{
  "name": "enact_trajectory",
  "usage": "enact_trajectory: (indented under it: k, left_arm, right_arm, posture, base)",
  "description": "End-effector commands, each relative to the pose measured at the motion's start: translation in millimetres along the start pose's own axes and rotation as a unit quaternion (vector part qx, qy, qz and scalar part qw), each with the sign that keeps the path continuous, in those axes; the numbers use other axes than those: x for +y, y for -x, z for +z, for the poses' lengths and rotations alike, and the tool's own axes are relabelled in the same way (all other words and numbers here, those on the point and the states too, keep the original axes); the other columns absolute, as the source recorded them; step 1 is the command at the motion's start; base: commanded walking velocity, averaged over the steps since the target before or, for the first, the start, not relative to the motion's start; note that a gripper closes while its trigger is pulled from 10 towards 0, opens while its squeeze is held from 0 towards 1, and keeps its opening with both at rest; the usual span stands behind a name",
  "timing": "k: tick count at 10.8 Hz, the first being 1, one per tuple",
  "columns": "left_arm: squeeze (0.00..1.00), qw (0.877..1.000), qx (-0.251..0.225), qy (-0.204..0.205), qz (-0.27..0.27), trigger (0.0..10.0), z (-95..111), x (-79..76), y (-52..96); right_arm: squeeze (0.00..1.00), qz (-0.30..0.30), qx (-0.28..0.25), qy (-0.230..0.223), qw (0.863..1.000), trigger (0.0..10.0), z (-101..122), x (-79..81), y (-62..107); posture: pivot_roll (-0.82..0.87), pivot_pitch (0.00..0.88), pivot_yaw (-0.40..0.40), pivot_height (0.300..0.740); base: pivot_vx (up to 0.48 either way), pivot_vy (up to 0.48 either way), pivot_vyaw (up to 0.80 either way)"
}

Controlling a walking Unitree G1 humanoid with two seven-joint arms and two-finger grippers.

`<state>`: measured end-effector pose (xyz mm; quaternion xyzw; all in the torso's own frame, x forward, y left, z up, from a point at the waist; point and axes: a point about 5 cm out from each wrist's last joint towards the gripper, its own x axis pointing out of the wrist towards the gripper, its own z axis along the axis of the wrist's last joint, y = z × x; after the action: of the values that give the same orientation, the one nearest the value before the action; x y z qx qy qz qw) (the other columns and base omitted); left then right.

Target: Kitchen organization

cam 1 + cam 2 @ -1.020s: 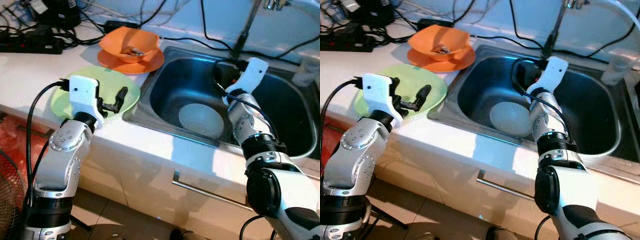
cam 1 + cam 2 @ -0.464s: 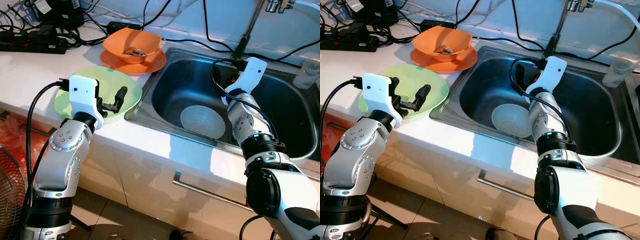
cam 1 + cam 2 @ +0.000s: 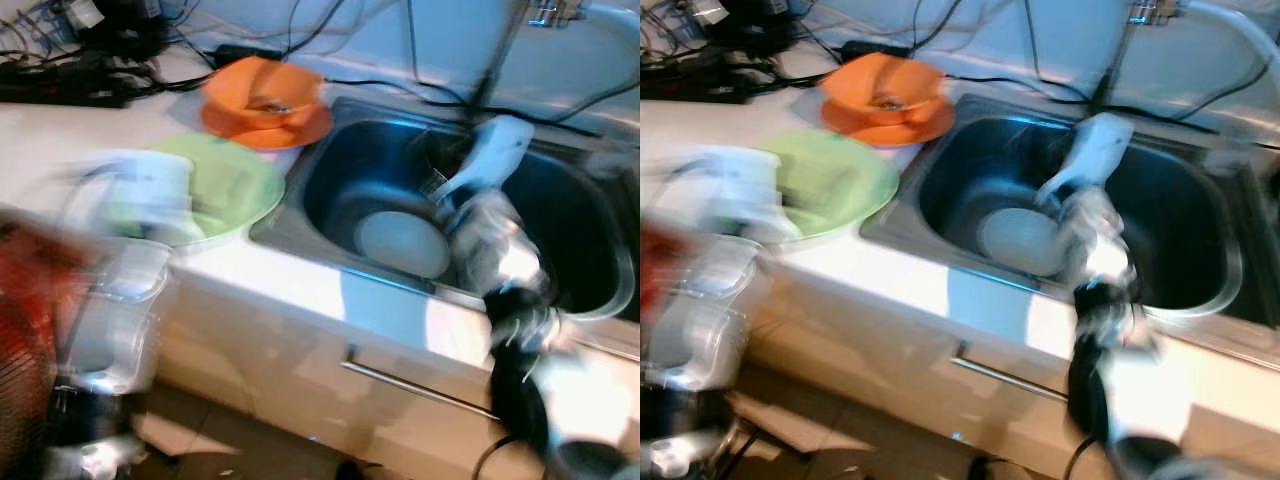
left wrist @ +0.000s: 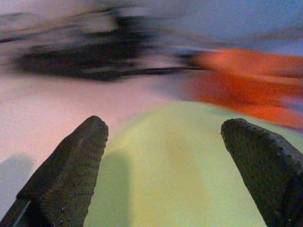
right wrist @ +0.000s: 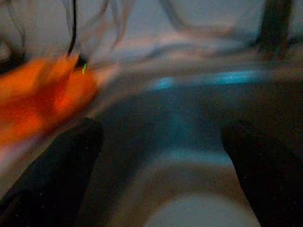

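The left claw [image 4: 165,165] hangs over the green plate [image 4: 180,170], its two black fingers [image 4: 71,165] spread wide apart with nothing between them. From where I stand that arm is a pale smear at the near edge of the white surface [image 3: 60,130], so blurred that its outline is hard to follow. The green plate [image 3: 225,185] lies flat on the surface just beside the sink's left rim. Behind it sits an orange bowl [image 3: 265,88] on an orange plate [image 3: 262,122], something small and dark lying in the bowl.

The right claw [image 5: 163,156] reaches level over the steel sink [image 3: 590,250], its fingers [image 5: 61,170] likewise held apart and empty, above a pale round dish [image 3: 402,242] resting on the sink floor. That arm is blurred too.

Black cables and a power strip [image 3: 70,90] clutter the back left of the surface. A tap [image 3: 1145,12] stands behind the sink. A cabinet handle [image 3: 410,385] runs along the front below.
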<state>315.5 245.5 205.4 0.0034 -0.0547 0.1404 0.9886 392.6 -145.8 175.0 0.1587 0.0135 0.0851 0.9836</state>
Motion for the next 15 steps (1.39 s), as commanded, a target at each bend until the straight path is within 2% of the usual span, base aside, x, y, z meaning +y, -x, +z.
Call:
enact_trajectory:
  k: [1,3,6,7,8,9,10,12,15]
  left_arm:
    - [0.0,0.999,0.003,0.011,0.045,10.0,-2.6,12.0,-0.6]
    - [0.0,1.0,-0.017,0.024,-0.006,10.0,3.9,-3.0,-2.6]
    - [0.0,0.999,-0.035,0.034,-0.008,10.0,11.0,-7.2,-7.6]
    - [0.0,0.998,-0.034,0.028,0.043,10.0,8.8,3.0,-6.4]
    - [0.0,0.997,-0.032,0.025,0.064,10.0,7.2,8.9,-5.4]
    - [0.0,0.993,-0.023,0.021,0.11,10.0,2.4,24.3,-3.3]
    - [0.0,0.991,-0.006,0.029,0.131,10.0,-3.1,32.4,-2.6]
    - [0.0,0.99,0.027,0.06,0.122,10.0,-13.4,31.4,-5.3]
    - [0.0,0.986,0.053,0.149,0.049,10.0,-15.5,8.5,-16.6]
  right_arm:
    - [0.98,0.022,-0.004,0.007,1.0,10.0,5.5,4.3,0.5]
    - [0.88,0.024,-0.018,0.016,0.999,10.0,8.7,5.0,0.8]
    - [0.87,0.026,-0.018,0.02,0.999,10.0,10.1,5.9,6.4]
    - [0.7,0.033,-0.02,0.025,0.999,10.0,10.9,6.9,7.9]
    - [0.57,0.04,-0.023,0.02,0.999,10.0,11.9,8.9,8.1]
    - [0.0,0.062,-0.029,0.014,0.998,10.0,13.6,14.8,8.7]
    - [0.0,0.069,-0.027,0.015,0.997,10.0,13.6,18.0,10.3]
    - [0.0,0.072,-0.028,0.014,0.997,10.0,14.2,19.6,11.5]
    - [0.0,0.076,-0.03,0.018,0.997,10.0,16.5,20.0,14.6]
  posture:
    - [0.07,0.041,-0.067,0.74]
    - [0.07,0.036,-0.062,0.74]
    - [0.06,0.033,-0.056,0.74]
    - [0.07,0.034,-0.057,0.74]
    - [0.07,0.036,-0.059,0.74]
    - [0.07,0.036,-0.059,0.74]
    - [0.07,0.037,-0.061,0.74]
    - [0.06,0.037,-0.058,0.74]
    - [0.05,0.039,-0.057,0.74]
  base:
    - [0.0,0.0,0.0]
    - [0.0,0.0,0.0]
    - [0.0,0.0,0.0]
    - [0.0,0.0,0.0]
    - [0.0,0.0,0.0]
    - [0.0,0.0,0.0]
    - [0.0,0.0,0.0]
    - [0.0,0.0,0.0]
    - [0.0,0.0,0.0]
